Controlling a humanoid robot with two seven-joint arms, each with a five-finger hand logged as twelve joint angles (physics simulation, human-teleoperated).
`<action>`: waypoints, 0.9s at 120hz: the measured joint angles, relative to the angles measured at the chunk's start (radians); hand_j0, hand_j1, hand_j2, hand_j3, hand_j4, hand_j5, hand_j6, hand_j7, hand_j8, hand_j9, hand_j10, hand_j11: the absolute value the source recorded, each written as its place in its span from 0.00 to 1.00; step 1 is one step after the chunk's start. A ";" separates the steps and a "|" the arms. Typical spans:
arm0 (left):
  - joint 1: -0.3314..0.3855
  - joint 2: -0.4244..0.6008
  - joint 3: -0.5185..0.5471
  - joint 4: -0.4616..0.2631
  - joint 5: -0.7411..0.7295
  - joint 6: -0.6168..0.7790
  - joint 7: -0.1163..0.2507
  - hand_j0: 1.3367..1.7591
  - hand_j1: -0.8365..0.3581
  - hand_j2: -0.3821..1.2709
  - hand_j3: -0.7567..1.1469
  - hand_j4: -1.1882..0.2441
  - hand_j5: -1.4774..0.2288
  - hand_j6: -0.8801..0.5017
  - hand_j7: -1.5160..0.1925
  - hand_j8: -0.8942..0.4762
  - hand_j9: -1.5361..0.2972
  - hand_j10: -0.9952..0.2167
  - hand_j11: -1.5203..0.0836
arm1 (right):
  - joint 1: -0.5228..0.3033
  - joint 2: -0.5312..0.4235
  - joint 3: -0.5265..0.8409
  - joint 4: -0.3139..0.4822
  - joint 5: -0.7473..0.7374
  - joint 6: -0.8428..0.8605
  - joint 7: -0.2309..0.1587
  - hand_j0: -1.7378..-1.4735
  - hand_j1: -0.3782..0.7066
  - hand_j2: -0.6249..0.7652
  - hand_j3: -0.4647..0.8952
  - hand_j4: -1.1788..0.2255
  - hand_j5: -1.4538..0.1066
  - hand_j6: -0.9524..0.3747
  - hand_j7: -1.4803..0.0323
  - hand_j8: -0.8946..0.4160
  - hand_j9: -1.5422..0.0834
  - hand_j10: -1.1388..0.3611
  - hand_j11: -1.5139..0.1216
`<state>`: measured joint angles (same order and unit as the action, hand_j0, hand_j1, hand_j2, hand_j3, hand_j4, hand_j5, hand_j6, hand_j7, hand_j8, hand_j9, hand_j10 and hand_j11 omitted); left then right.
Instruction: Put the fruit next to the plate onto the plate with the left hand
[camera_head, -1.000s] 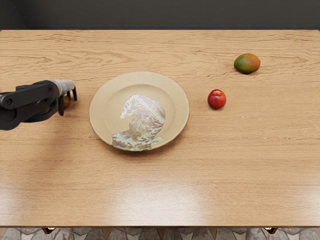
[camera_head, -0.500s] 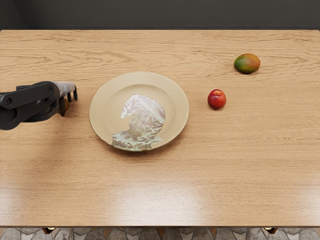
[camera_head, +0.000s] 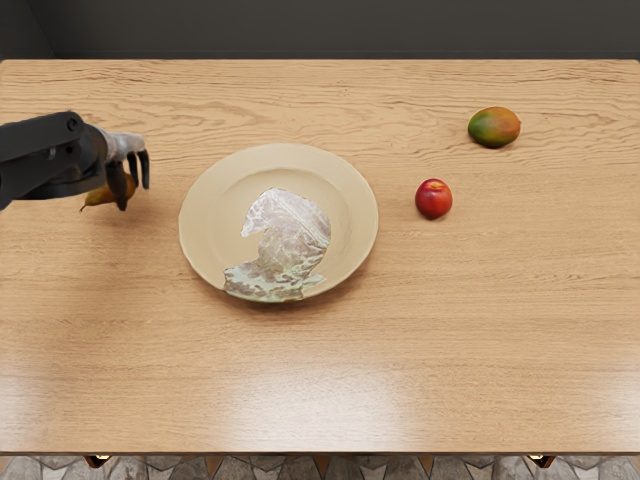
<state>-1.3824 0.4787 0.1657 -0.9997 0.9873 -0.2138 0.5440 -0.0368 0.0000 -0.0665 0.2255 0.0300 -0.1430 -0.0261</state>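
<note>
Left hand (camera_head: 120, 160) over the left side of the desk (camera_head: 320, 350), fingers curled down around a small yellow pear (camera_head: 102, 194), pear left of the plate (camera_head: 215, 190), not on it, crumpled plastic (camera_head: 280, 245) on the plate, red apple (camera_head: 433, 198) and mango (camera_head: 494, 127) well to the right.

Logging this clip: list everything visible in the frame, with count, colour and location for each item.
table: one, light wood, fills the view
plate: one, beige, left of the table's centre
crumpled sheet: one, whitish and translucent, lying on the plate's near half
apple: one, red, on the table right of the plate, apart from it
mango: one, green and orange, far right, behind the apple
pear: one, yellow-brown, left of the plate, under the hand's fingers
left hand: one, grey and black, comes in from the left edge, fingers curled around the pear
right hand: not in view
</note>
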 joint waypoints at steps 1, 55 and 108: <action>-0.004 -0.001 0.000 -0.001 -0.002 -0.003 0.001 0.74 0.43 0.39 0.39 0.33 0.25 0.27 0.29 0.33 0.27 0.36 0.30 | 0.000 0.000 0.000 0.000 0.000 0.000 0.000 0.30 0.06 0.45 0.34 0.82 0.91 0.70 0.95 0.66 0.93 0.74 0.90; -0.157 -0.126 0.002 -0.007 -0.105 -0.091 0.064 0.74 0.40 0.44 0.40 0.29 0.20 0.31 0.23 0.39 0.23 0.39 0.27 | 0.000 0.000 0.002 0.000 0.001 -0.001 0.002 0.30 0.06 0.45 0.34 0.82 0.91 0.70 0.95 0.66 0.93 0.74 0.90; -0.234 -0.188 0.001 -0.026 -0.179 -0.116 0.067 0.74 0.37 0.57 0.40 0.26 0.15 0.26 0.19 0.34 0.20 0.33 0.23 | -0.001 0.000 0.001 0.000 0.001 -0.001 0.003 0.30 0.06 0.45 0.34 0.82 0.91 0.70 0.95 0.66 0.93 0.74 0.90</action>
<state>-1.6167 0.2911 0.1668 -1.0254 0.8084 -0.3302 0.6111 -0.0382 0.0000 -0.0659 0.2255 0.0307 -0.1438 -0.0230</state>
